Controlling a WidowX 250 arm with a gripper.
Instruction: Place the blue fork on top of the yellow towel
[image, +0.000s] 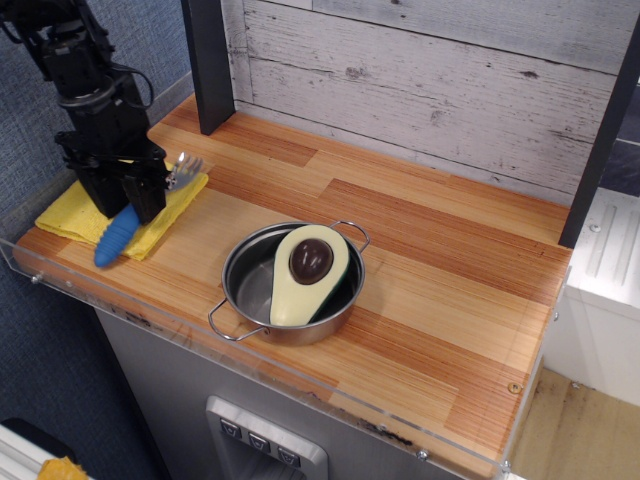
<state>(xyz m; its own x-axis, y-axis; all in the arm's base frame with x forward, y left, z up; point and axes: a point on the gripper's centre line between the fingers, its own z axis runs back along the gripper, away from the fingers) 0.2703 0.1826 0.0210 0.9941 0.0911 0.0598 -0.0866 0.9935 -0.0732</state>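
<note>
Pincer (128, 205) opening around the blue fork (118, 236) on the yellow towel (70, 219) at the bench's (420, 260) left end, handle tip overhanging the cloth's front edge. Placing step; next, probably rising away from the fork.

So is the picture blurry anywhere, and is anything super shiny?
In the observation.image view, everything on the table looks sharp. The steel pot shows soft bright reflections on its rim, the fork's tines glint a little, and the black gripper is so dark its details are hard to see.
</note>
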